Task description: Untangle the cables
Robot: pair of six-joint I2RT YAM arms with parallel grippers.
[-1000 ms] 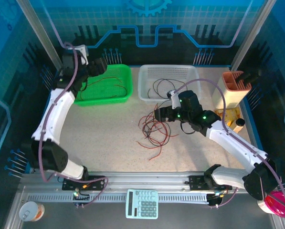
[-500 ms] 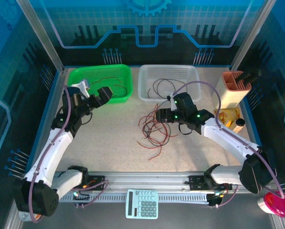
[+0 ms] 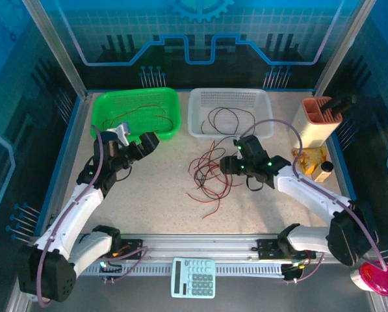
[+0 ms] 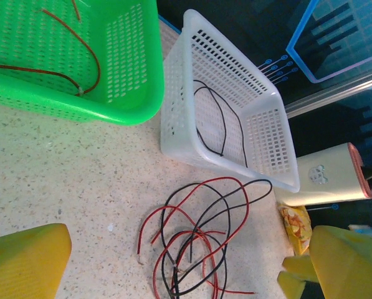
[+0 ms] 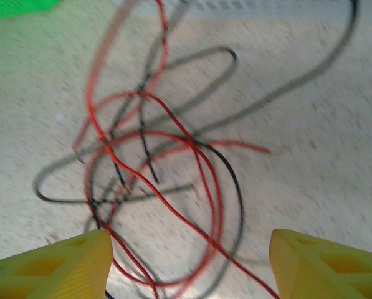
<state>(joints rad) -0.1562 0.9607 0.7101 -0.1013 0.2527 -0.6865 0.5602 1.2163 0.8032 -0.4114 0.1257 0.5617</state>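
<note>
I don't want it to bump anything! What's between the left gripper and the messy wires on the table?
Nothing. In the top view the tabletop between the left gripper and the tangled cables is bare.

place: robot lab cell | evidence: aluminium rail (image 3: 200, 247), blue enclosure panels (image 3: 258, 26)

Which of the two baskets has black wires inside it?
The white basket, right of the green basket: it holds black wires, while the green one holds red wires.

The cables (image 5: 161, 168) are blurred in the right wrist view, crossings unclear, and its bottom edge crops both yellow fingertips (image 5: 55, 265). The left wrist view crops the green basket (image 4: 111, 93).
</note>
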